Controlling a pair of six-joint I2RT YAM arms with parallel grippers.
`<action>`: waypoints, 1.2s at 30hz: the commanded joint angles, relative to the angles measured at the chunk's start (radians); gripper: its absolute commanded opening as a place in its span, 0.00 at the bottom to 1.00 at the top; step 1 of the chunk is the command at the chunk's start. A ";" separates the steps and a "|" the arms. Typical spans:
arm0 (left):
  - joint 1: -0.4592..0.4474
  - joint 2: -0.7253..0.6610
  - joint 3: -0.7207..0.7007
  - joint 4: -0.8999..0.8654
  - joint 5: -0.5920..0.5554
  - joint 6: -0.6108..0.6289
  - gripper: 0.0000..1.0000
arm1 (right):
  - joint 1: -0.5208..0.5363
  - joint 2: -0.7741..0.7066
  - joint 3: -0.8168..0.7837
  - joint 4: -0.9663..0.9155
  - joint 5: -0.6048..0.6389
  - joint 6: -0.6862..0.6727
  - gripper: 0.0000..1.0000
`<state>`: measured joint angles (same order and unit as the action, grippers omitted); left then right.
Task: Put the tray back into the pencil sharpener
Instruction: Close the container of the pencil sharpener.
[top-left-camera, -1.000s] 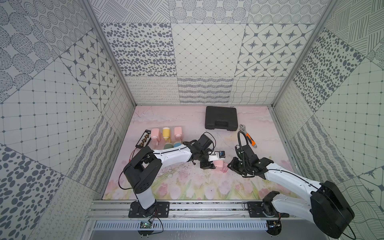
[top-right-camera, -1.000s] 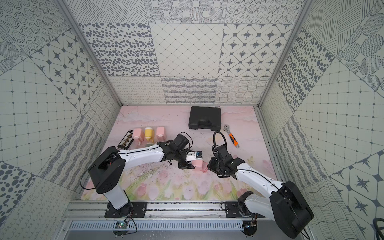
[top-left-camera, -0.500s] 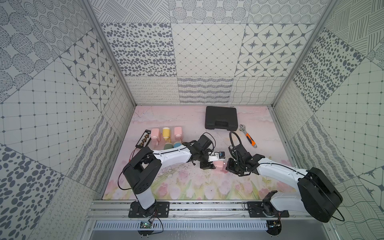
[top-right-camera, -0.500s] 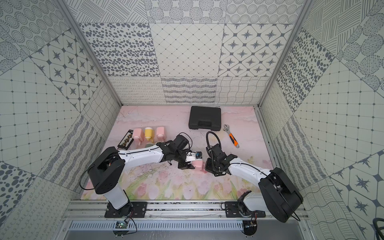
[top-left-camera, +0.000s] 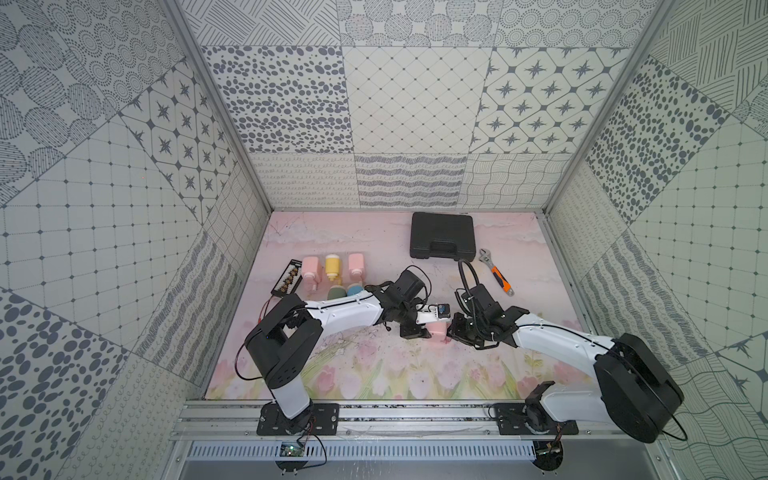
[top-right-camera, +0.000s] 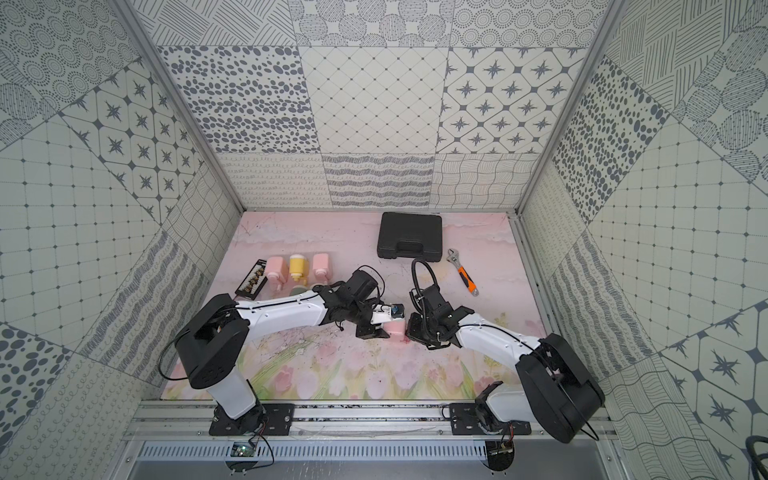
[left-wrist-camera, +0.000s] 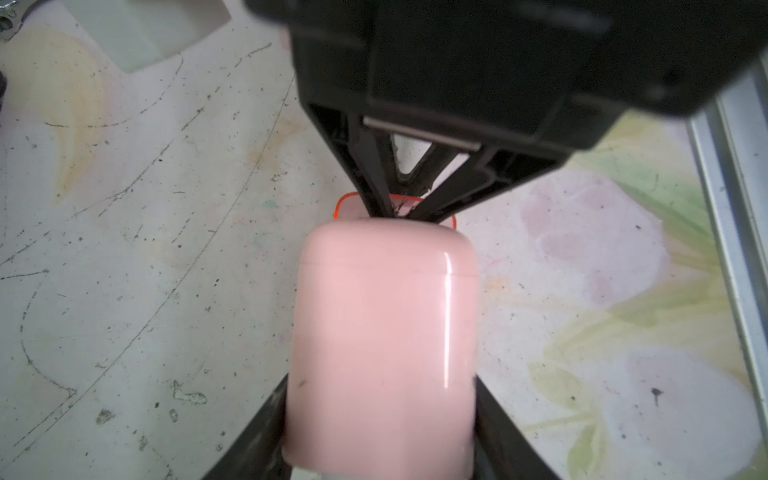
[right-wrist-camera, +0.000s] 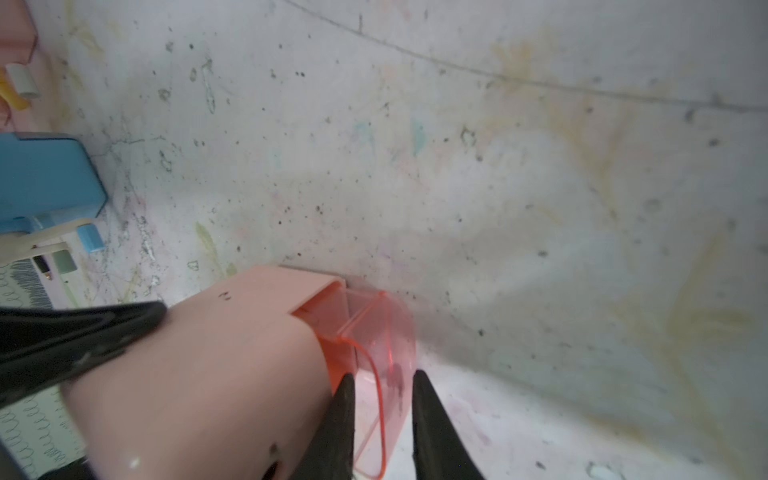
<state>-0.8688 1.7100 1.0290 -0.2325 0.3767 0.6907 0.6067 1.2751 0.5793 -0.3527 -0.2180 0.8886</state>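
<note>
The right gripper (right-wrist-camera: 382, 374), having swung in from the side, is straddling the tray (right-wrist-camera: 374, 332) with jaws narrowly apart; I cannot tell if it is pinching. The tray is sitting partway inside the pencil sharpener (left-wrist-camera: 382, 291), which the left gripper (left-wrist-camera: 382, 382) is clamping on the worktop (right-wrist-camera: 540, 208). Only the final push seems left.

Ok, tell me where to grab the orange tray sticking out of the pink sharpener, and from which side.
Take the tray by its rounded end, the only part showing outside the pencil sharpener, pinching the thin wall. Come in from the sharpener's open end, along the slot, so a push should seat it. The left tool clamps the body's sides; the right tool straddles that end.
</note>
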 joint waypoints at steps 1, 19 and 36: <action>-0.003 -0.006 -0.011 -0.003 -0.046 0.032 0.40 | -0.029 -0.121 -0.060 0.006 0.038 0.055 0.28; -0.004 -0.013 -0.022 0.020 -0.077 0.003 0.36 | -0.014 0.085 -0.010 0.164 -0.076 0.042 0.22; -0.005 -0.137 -0.082 0.118 -0.244 -0.353 0.00 | -0.044 -0.257 -0.085 -0.038 0.201 0.098 0.29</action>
<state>-0.8707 1.6352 0.9688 -0.1932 0.2737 0.5999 0.5762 1.1179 0.5140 -0.3035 -0.1692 0.9585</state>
